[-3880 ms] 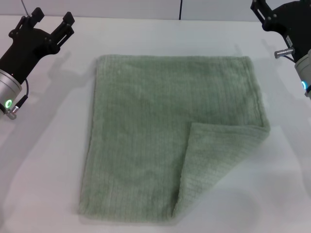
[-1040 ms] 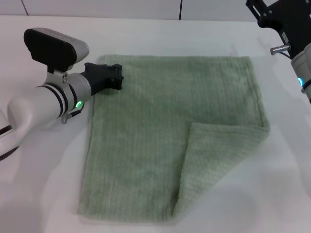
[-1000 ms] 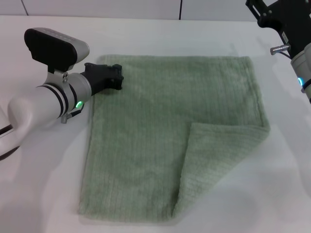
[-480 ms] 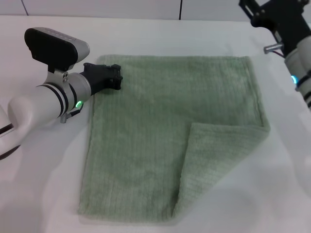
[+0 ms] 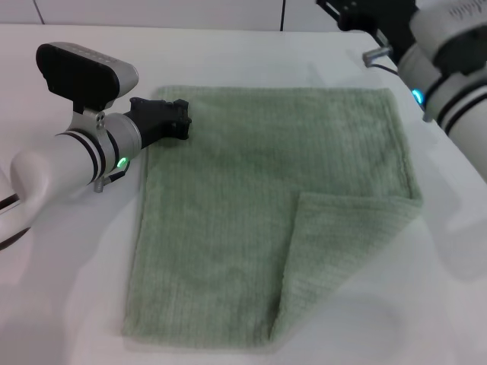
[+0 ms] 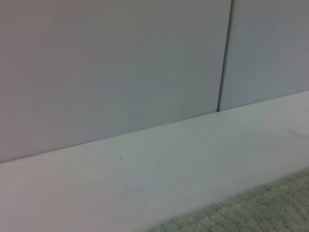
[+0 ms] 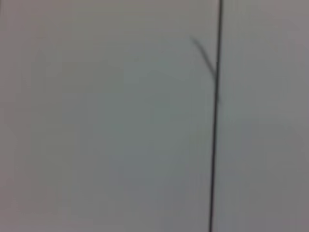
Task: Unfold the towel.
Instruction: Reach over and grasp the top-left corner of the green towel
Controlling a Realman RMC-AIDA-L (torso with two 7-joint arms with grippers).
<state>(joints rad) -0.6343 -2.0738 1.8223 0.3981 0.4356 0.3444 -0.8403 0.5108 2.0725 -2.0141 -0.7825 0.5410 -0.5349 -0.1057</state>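
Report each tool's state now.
Left tool: at the towel's far left corner; open or shut cannot be told.
Right tool: above the far right, open.

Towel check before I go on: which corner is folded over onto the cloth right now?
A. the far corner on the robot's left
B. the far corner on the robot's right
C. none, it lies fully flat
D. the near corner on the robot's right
D: the towel has a triangular flap doubled back at its near right corner, while the left gripper sits at the far left corner.
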